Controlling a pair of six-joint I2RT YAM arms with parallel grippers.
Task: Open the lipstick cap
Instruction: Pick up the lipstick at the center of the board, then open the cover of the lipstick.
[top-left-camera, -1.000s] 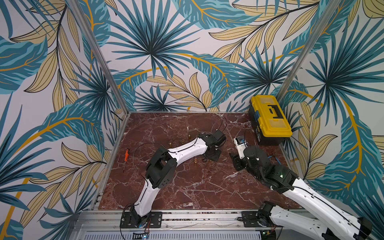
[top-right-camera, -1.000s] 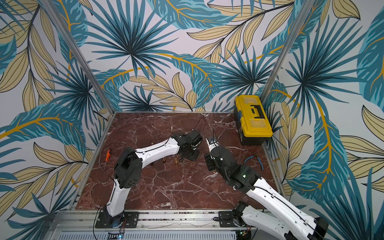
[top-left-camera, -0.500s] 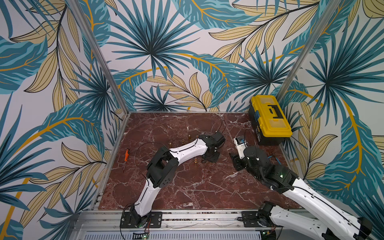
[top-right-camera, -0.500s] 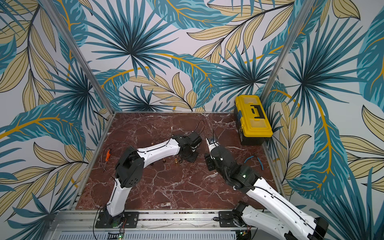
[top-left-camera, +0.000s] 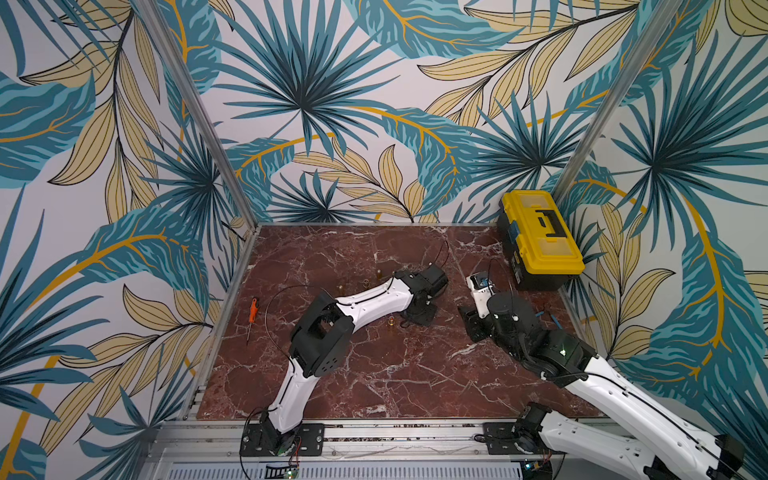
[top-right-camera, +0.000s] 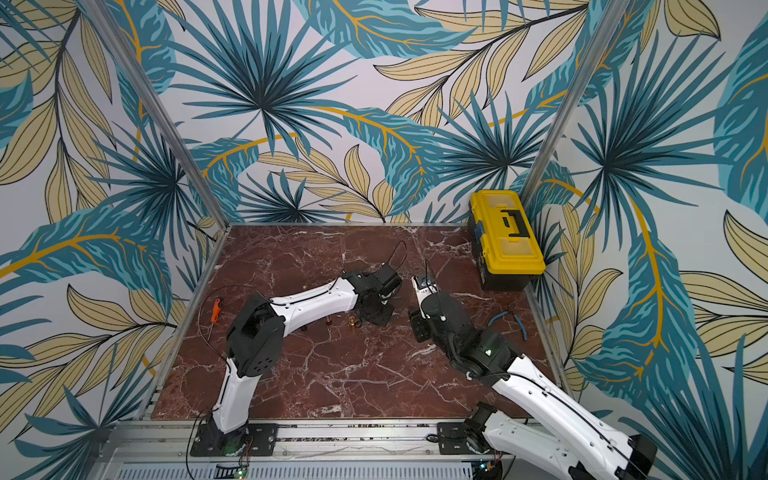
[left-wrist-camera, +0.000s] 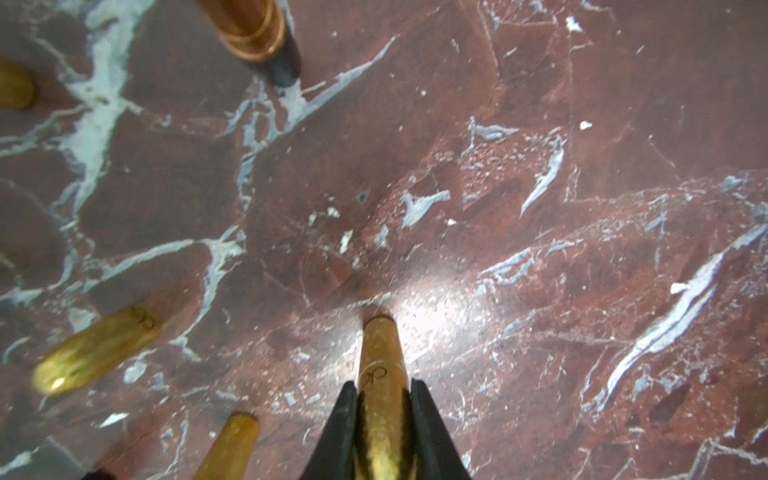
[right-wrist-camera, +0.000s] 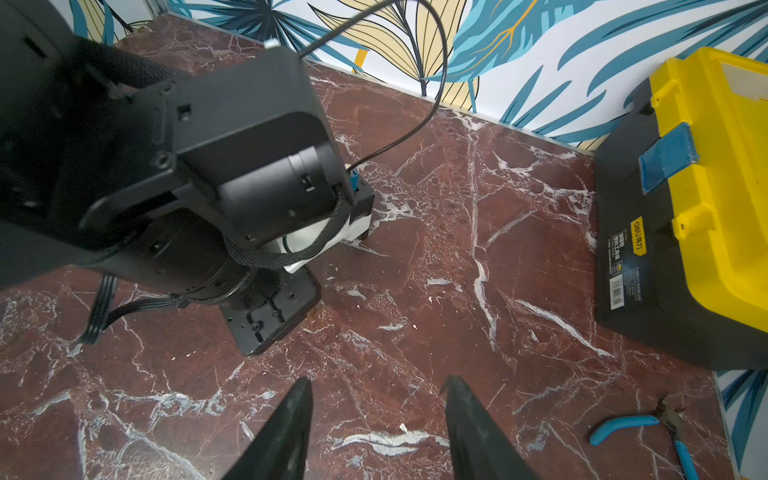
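Since the earlier frames, the left arm's wrist has been lowered a little and its jaws have been drawn together, while the right arm has been left where it was. One gold lipstick (left-wrist-camera: 378, 345) is now pinched by the left gripper (left-wrist-camera: 383, 384), whose black fingers (left-wrist-camera: 345, 419) are pressed against the tube's two sides just above a fine seam line. The tube is held upright, its lower end at the marble table (left-wrist-camera: 540, 208); whether it touches cannot be told. No gap is seen at the seam, so the cap is judged to be on and only the first grasp done. A second hold and a pull apart are left. Which end is the cap cannot be told. The held tube is placed near the table's middle, hidden under the wrist in both top views. To its right, well apart, the right gripper (right-wrist-camera: 378, 379) is held spread and empty above bare marble. Other gold tubes (left-wrist-camera: 95, 349) are scattered nearby, mostly to its left, and a yellow toolbox (top-left-camera: 540, 232) is set in the far right corner
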